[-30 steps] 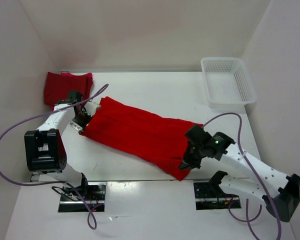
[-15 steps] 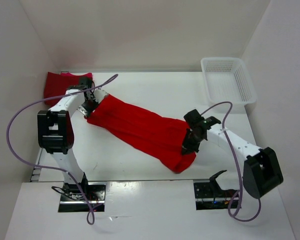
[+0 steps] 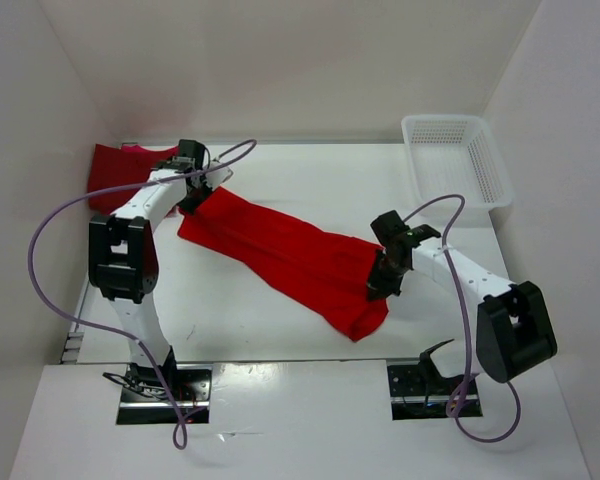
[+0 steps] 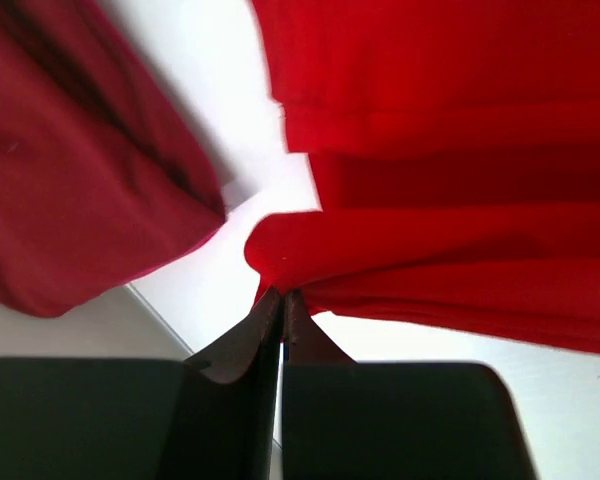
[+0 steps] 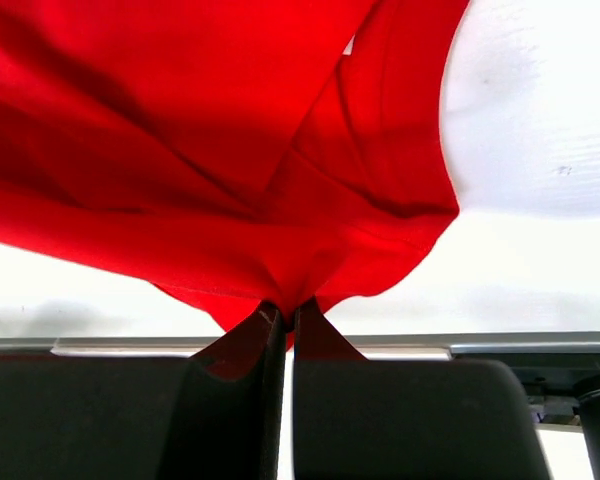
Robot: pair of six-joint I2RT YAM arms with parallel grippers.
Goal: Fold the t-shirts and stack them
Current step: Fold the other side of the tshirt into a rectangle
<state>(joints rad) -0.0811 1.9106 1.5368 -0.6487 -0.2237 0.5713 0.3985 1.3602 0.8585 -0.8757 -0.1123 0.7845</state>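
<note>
Stretching diagonally across the white table (image 3: 280,330), the bright red t-shirt (image 3: 280,255) is pinched at both ends. The left gripper (image 4: 282,297) has its fingers pressed together on the far-left corner, and the right gripper (image 5: 285,315) is clamped on the near-right hem. A darker red t-shirt (image 3: 115,175) lies at the far-left corner, just beside the left gripper.

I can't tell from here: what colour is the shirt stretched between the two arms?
The shirt is bright red, seen best in the top external view.
</note>
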